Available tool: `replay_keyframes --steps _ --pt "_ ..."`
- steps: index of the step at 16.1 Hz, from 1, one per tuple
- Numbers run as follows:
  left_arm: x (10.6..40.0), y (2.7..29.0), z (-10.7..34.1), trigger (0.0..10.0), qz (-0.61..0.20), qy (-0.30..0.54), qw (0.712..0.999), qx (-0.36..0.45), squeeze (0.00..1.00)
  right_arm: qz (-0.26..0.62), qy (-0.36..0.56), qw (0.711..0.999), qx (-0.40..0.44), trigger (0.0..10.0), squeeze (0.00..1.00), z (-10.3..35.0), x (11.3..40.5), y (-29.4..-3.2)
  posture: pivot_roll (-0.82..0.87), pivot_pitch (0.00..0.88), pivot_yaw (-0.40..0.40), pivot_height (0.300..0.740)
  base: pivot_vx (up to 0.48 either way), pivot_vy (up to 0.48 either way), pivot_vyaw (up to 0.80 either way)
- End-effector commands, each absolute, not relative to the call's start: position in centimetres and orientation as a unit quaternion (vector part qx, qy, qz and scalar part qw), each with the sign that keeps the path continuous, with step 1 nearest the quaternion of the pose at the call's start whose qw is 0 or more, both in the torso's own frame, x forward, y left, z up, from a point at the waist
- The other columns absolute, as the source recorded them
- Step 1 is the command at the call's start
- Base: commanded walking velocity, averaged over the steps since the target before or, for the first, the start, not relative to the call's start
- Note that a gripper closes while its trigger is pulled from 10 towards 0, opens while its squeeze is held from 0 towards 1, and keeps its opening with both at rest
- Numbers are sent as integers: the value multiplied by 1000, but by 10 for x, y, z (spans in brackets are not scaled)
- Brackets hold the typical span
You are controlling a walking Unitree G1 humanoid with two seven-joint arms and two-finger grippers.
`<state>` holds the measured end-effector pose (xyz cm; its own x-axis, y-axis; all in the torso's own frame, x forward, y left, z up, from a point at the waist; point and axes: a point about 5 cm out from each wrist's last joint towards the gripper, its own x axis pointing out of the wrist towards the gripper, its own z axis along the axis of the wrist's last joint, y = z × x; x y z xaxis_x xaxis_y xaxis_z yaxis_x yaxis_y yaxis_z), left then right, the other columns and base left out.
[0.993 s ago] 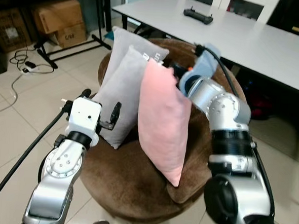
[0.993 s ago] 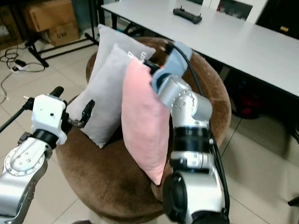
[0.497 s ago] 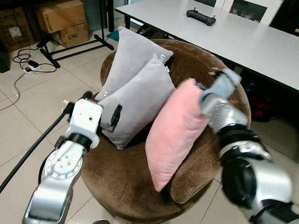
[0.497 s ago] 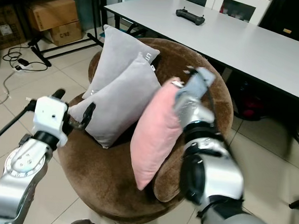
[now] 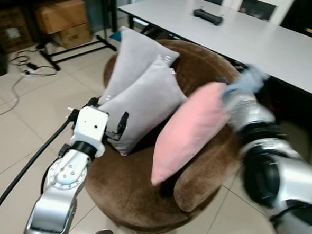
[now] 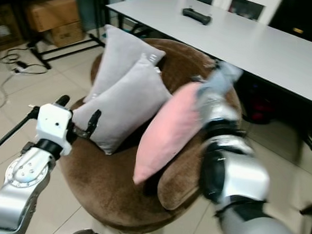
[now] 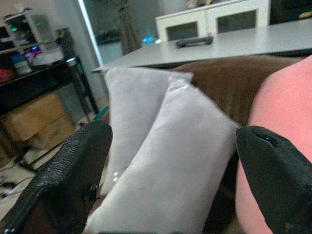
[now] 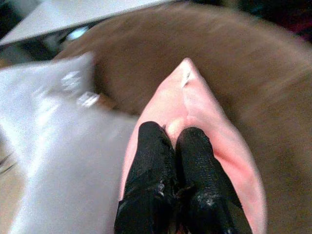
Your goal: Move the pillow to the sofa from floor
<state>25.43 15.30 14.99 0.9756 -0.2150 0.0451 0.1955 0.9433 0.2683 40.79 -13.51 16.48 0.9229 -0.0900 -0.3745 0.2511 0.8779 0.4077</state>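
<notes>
A pink pillow (image 5: 189,131) leans tilted on the right side of the round brown sofa chair (image 5: 140,195). My right gripper (image 8: 173,141) is shut on the pillow's upper corner (image 8: 187,92), its arm (image 5: 255,133) blurred at the chair's right rim. My left gripper (image 7: 170,161) stands open at the chair's left front, its fingers (image 7: 63,180) wide apart and pointing at the grey pillows, holding nothing.
Two grey pillows (image 5: 141,97) lean against the chair's back left. A long white table (image 5: 246,35) with a black controller (image 5: 207,15) stands behind. Cardboard boxes (image 5: 61,18), a black stand and cables lie on the tiled floor at left.
My right arm has swung rightward with the pink pillow, which has tipped from upright in the chair's middle to leaning over its right side. The left arm has barely moved.
</notes>
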Motion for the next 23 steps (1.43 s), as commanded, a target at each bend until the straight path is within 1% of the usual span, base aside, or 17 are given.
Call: replay_keyframes --steps 1,2,3,4,5,7,9,12,14,16,17,19,20,21,23 --pt "255 151 148 10000 -115 -33 984 134 302 -64 141 966 209 10000 0 175 411 -132 73 0 -35 740 0 0 0" --pt "254 149 147 10000 -127 -26 983 129 298 -41 163 959 227 10000 0 164 408 -122 80 0 -40 740 0 0 0" --pt "246 146 137 10000 -175 17 978 115 310 -51 191 949 244 10000 847 150 403 -121 94 0 -50 740 0 0 0" --pt "245 146 135 10000 -181 24 977 112 310 -53 193 949 245 10000 847 148 402 -121 94 0 -50 740 0 0 0" --pt "240 147 127 10000 -188 49 974 113 318 -57 196 948 243 10000 1000 146 402 -124 102 0 -60 740 0 0 0" --pt "232 157 108 10000 -182 114 971 105 318 -60 194 950 238 10000 1000 144 401 -131 101 0 -63 740 0 0 0" --pt "229 166 98 10000 -169 152 968 103 310 -62 189 951 238 10000 1000 144 402 -140 98 0 -61 740 0 0 0" --pt "230 169 99 10000 -170 154 967 106 314 -78 170 955 230 10000 1000 147 402 -159 96 0 -62 740 0 0 0" --pt "233 166 102 10000 -169 140 969 112 306 -82 135 965 207 10000 1000 156 403 -185 98 0 -72 740 0 0 0" --pt "235 163 105 10000 -159 119 974 110 306 -47 93 971 217 10000 1000 167 402 -195 95 0 -77 740 0 0 0" --pt "235 161 107 10000 -154 105 977 107 302 -27 60 972 226 10000 1000 173 400 -195 93 0 -75 740 0 0 0" --pt "234 155 111 10000 -138 79 982 99 298 5 22 990 136 10000 1000 174 379 -192 81 0 -72 740 0 0 0" --pt "233 152 112 10000 -133 70 984 98 298 18 2 994 109 10000 1000 173 358 -186 72 0 -73 740 0 0 0" --pt "232 150 111 10000 -134 66 983 104 294 36 6 993 116 10000 1000 169 343 -181 72 0 -73 740 0 0 0" --pt "231 150 110 10000 -127 63 984 106 294 40 -1 995 86 10000 1000 164 324 -180 67 0 -74 740 0 0 -800"
